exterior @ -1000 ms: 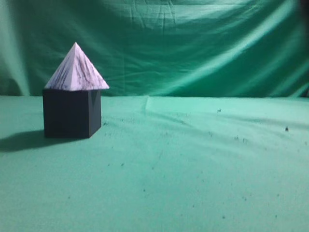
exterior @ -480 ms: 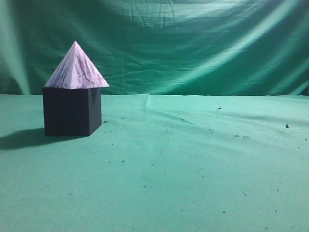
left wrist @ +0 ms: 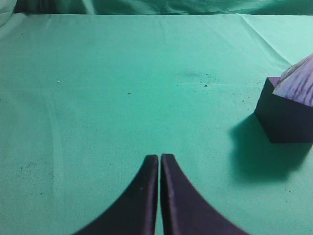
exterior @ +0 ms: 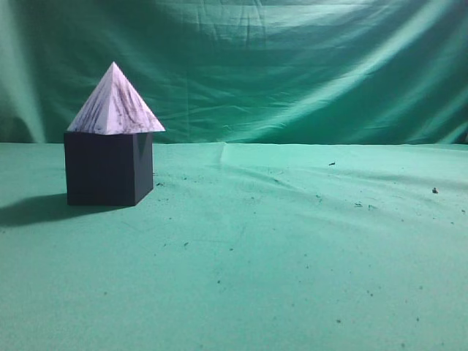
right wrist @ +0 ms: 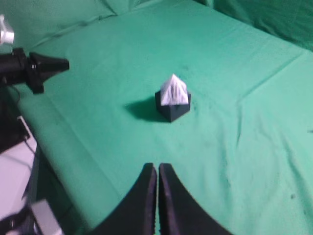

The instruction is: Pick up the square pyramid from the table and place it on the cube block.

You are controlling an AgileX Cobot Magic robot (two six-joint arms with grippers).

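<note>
Square pyramid [exterior: 115, 104] sits base-down on top of the cube block [exterior: 108, 168], apex straight up, axis vertical. Base about matches the cube's top face; the right edge overhangs a hair in the exterior view. Pyramid is white with dark purple marbled streaks and four flat sloped faces. Cube is matte, near-black purple, with sharp edges.

Stack stands on the worktop [exterior: 292, 256], left side of the exterior view, casting a shadow to its left. Worktop is wrinkled green cloth flecked with small dark specks; same cloth hangs as backdrop.

Left hand [left wrist: 160, 161]: curved dark fingers pressed together, nothing between them, hovering over bare cloth, well apart from the stack, which shows at that view's right edge [left wrist: 288, 112].

Right hand [right wrist: 157, 171]: fingers likewise closed tight, empty, well back from the stack [right wrist: 173, 98].
</note>
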